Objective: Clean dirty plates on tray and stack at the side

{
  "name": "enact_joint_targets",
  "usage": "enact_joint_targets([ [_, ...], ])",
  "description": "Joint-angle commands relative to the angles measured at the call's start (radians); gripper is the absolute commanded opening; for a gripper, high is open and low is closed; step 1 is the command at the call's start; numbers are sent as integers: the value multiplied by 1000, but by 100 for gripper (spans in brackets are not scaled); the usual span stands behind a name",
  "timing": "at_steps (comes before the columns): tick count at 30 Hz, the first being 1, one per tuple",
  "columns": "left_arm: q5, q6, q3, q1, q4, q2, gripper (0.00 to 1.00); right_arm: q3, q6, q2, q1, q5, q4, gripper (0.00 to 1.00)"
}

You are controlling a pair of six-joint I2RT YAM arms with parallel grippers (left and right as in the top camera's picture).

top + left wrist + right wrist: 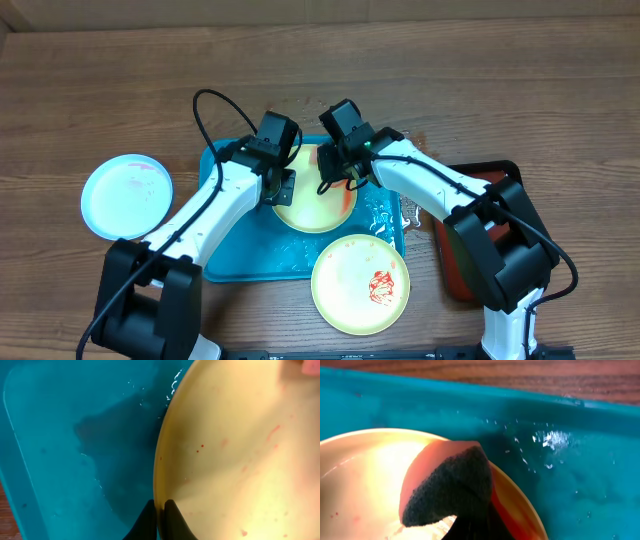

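A yellow-rimmed dirty plate with red specks sits over the back of the turquoise tray. My left gripper is shut on its left rim; in the left wrist view the black fingers pinch the plate edge above the wet tray. My right gripper is shut on a pink sponge with a dark scouring face, pressed on the plate. A second plate with a red smear overlaps the tray's front right corner. The light-blue plate lies on the table to the left.
A dark red-brown tray with a black rim lies right of the turquoise tray, under the right arm. Water drops glisten on the turquoise tray floor. Bare wooden table lies behind and to the left.
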Motion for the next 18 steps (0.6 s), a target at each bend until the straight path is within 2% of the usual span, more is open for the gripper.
enact_joint_targets([
  [1, 12, 48, -3, -18, -10, 37, 4, 19, 20, 21, 4, -10, -44, 4],
  [6, 11, 45, -3, -18, -2, 39, 4, 19, 10, 20, 24, -113, -103, 4],
  [10, 11, 30, -3, -18, -2, 39, 5, 19, -41, 20, 39, -346, -31, 4],
  [11, 6, 18, -3, -18, -2, 39, 5, 19, -22, 13, 39, -326, -29, 4],
  [15, -5, 15, -3, -18, -2, 39, 5, 23, 74, -38, 16, -51, -80, 4],
  [18, -5, 14, -3, -18, -2, 39, 5, 59, 45, -94, -19, 68, -169, 4],
])
